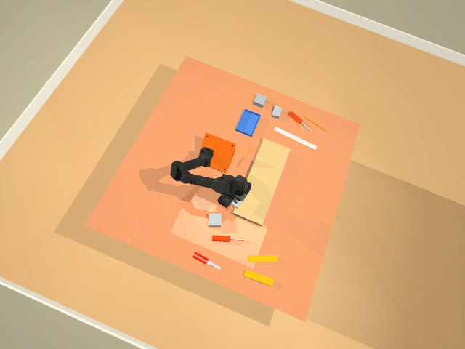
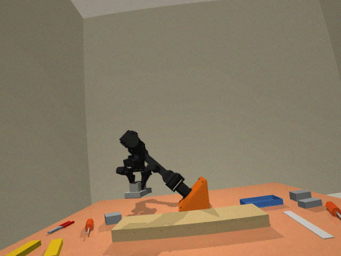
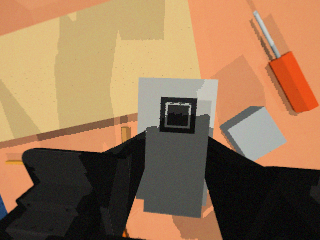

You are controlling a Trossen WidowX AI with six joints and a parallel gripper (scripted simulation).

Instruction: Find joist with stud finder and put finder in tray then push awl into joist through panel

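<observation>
My claw (image 2: 136,184) is pinching the stud finder (image 2: 137,190) by the raised grey grip on its flat base, and I have it in the air, well above the mat. In the wrist view the stud finder's pale face with its small dark square window (image 3: 177,115) sits between my fingers, with the near end of the floor panel (image 3: 75,80) just beyond it.

I judge this to be the opening step — the finder is picked up but not yet laid on the panel, so no scanning for the joist has begun. From above, my claw hangs at the panel's left edge near its near end (image 1: 262,180), so the next move calls for bringing the finder over the wood, setting its base flat on the surface and sweeping it along the length while watching the window.

The blue tray (image 1: 248,122) waits at the far left of the panel, for later. Two red-handled tools look like awls: one near me (image 1: 225,238) by a grey block (image 1: 214,219), one at the far end (image 1: 297,118). Which is meant, I cannot tell.
</observation>
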